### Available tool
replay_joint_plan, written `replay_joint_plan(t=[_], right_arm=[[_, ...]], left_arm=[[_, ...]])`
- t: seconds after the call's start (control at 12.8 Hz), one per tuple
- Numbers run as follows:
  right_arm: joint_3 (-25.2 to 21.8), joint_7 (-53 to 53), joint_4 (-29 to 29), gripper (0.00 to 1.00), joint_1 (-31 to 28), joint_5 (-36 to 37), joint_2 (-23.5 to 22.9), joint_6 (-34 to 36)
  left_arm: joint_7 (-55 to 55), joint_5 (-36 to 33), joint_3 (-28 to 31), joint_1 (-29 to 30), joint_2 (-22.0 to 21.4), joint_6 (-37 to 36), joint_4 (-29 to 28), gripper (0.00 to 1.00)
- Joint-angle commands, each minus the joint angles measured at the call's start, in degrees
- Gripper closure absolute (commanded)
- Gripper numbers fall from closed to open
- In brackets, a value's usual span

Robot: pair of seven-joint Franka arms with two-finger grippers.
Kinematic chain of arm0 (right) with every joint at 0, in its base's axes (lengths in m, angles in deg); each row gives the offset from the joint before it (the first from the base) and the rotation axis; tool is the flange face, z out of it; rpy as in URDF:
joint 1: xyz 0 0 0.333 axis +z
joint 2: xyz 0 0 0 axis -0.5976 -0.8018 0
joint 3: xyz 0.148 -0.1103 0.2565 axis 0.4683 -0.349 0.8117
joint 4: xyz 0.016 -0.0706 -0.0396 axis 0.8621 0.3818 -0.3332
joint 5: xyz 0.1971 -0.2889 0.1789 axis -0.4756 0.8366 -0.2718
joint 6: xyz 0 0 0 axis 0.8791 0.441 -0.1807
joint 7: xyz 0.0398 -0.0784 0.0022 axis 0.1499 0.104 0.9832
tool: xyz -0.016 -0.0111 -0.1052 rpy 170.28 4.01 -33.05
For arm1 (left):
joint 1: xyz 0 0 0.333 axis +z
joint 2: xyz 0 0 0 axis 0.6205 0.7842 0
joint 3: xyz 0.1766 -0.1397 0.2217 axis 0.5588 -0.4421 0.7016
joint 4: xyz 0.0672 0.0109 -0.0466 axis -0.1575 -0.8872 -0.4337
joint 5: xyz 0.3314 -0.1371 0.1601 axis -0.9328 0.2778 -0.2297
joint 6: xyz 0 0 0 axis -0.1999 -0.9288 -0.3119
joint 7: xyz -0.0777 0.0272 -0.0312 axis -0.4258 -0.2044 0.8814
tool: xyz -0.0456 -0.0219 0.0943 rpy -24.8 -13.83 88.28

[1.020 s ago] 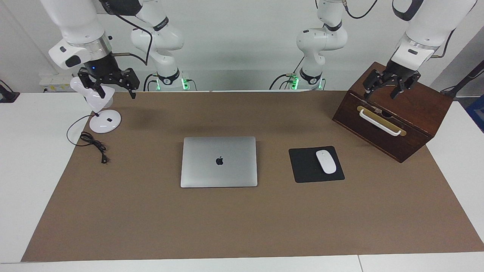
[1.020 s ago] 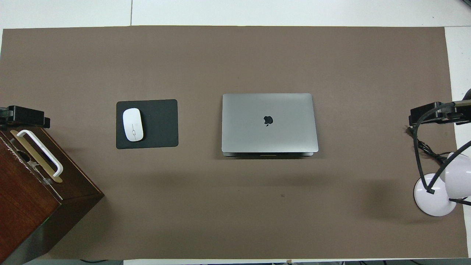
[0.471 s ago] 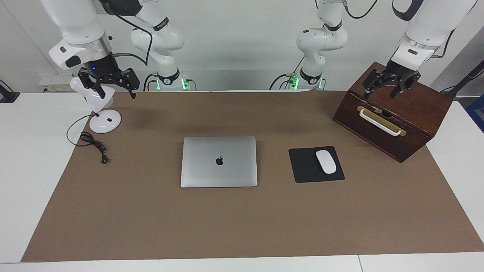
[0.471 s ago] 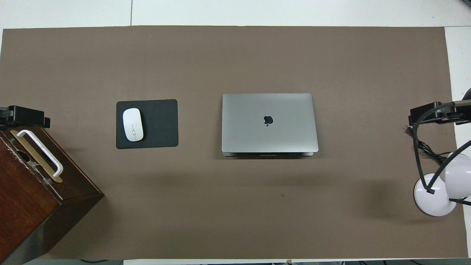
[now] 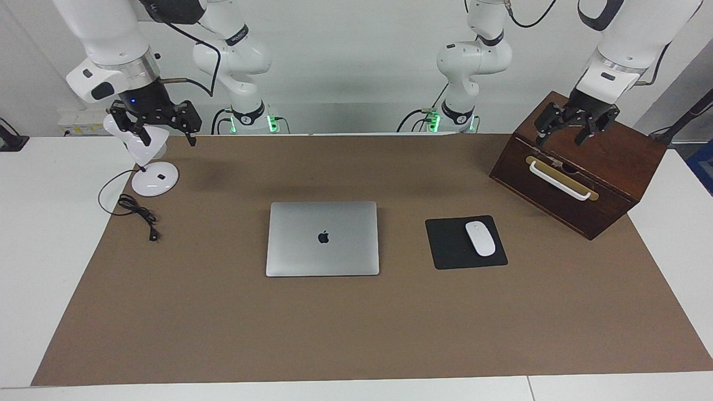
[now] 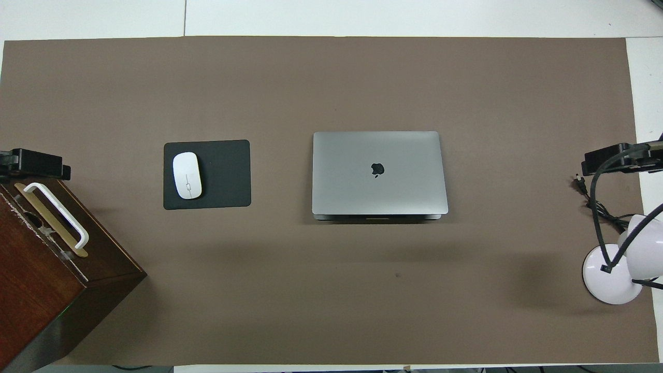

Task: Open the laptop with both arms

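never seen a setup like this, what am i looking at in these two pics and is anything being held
These are two white robot arms at a table, each ending in a black two-fingered end effector. One picture is taken from across the table, facing the robots; the other looks steeply down from above their own end, so the sides swap between them.

On the brown mat lies a closed silver laptop. Beside it, toward the left arm's end, a white mouse sits on a black mouse pad, with a wooden box nearer the robots. A white desk lamp and its cord stand at the right arm's end.

The left end effector hangs open over the box; the right end effector hangs open over the lamp. Nothing is held, and the laptop is untouched.
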Motion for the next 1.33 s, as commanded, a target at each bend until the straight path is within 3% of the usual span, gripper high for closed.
replay_joint_plan(t=[0.0, 0.39, 0.63, 0.71, 0.78, 0.86, 0.94, 1.25], right_arm=[[0.4, 3.1, 2.1, 0.0, -1.4, -1.0, 1.1, -2.3], [0.3, 4.7, 3.1, 0.0, -4.2, -0.9, 1.0, -5.3], [0.3, 7.3, 7.5, 0.0, -7.6, -0.9, 1.5, -15.1], [0.3, 7.3, 8.3, 0.0, -8.0, -1.2, 1.3, -17.5], [0.3, 7.3, 9.5, 0.0, -8.6, -3.2, 1.2, -20.6], [0.3, 7.5, 10.8, 0.0, -9.5, -6.5, 1.0, -23.7], [0.3, 7.4, 11.4, 0.0, -9.6, -8.6, 0.7, -26.0], [0.6, 3.2, 16.4, 0.0, -7.6, -18.9, 0.0, -36.2]], left_arm=[[-0.2, -0.8, -0.2, -0.2, -0.9, 1.2, -1.2, 0.0], [-0.7, -0.8, -0.5, -0.4, -0.8, 2.5, -1.2, 0.0], [-0.9, -0.8, -0.5, -0.3, -0.9, 2.2, -1.3, 0.0], [-0.9, -0.7, -0.5, -0.3, -0.9, 2.1, -1.3, 0.07], [-1.0, -0.7, -0.5, -0.3, -0.9, 1.7, -1.3, 0.44], [-1.0, -0.7, -0.5, 0.2, -1.0, 1.4, -1.4, 0.87], [-0.9, -0.7, -0.4, 0.4, -1.0, 1.5, -1.4, 1.0], [-0.1, -0.7, -0.5, -0.2, -0.9, 3.9, -1.4, 1.0]])
